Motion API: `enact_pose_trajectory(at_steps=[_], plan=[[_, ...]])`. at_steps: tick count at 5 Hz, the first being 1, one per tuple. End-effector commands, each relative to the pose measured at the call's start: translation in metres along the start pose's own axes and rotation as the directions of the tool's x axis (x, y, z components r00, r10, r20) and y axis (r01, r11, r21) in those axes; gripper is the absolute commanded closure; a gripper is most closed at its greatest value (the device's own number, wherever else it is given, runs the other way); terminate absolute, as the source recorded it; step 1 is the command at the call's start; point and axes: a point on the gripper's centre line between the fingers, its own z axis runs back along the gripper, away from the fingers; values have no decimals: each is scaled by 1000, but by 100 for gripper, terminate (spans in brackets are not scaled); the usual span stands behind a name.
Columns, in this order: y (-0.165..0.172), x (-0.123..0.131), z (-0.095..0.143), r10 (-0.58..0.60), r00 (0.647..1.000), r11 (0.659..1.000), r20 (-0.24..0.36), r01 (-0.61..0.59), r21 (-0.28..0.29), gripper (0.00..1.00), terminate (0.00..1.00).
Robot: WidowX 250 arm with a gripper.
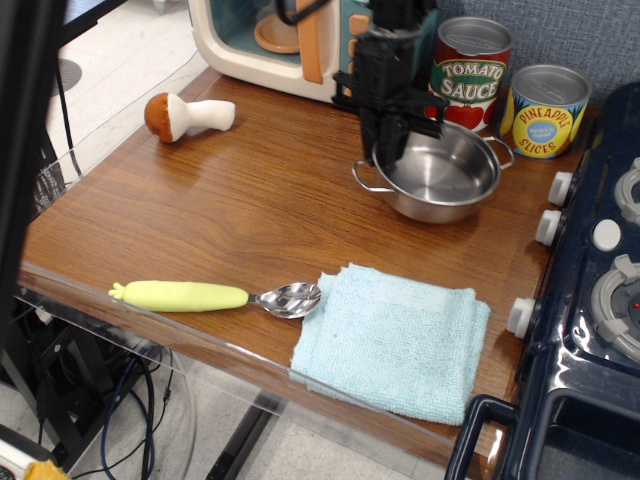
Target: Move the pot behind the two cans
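My gripper (388, 152) comes down from the far side onto the left rim of the pot (440, 182), and my jaws are clamped on that rim. The pot sits level on the wooden table (200, 230), on the near side of the two cans, with one wire handle sticking out to the left and the other toward the right. The tomato sauce can (470, 73) stands just past the pot's far edge, and the pineapple can (544, 110) stands to its right, close to the pot's right handle. Far behind my arm is a toy microwave (270, 40). A toy mushroom (185, 116) lies at the far left. Near the front edge a spoon (215, 296) with a yellow handle touches a folded light blue cloth (392, 340). A dark toy stove (590, 290) fills the right side.
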Motion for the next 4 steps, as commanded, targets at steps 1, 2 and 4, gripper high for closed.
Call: enact_pose_trajectory(at_steps=[1, 2, 4], plan=[[-12, -14, 9, 32, 998, 999, -47, -33, -16, 100, 0], [-15, -14, 7, 42, 999, 999, -19, -42, -22, 0, 0], [-15, -6, 15, 31, 999, 999, -18, -31, -9, 0, 0]])
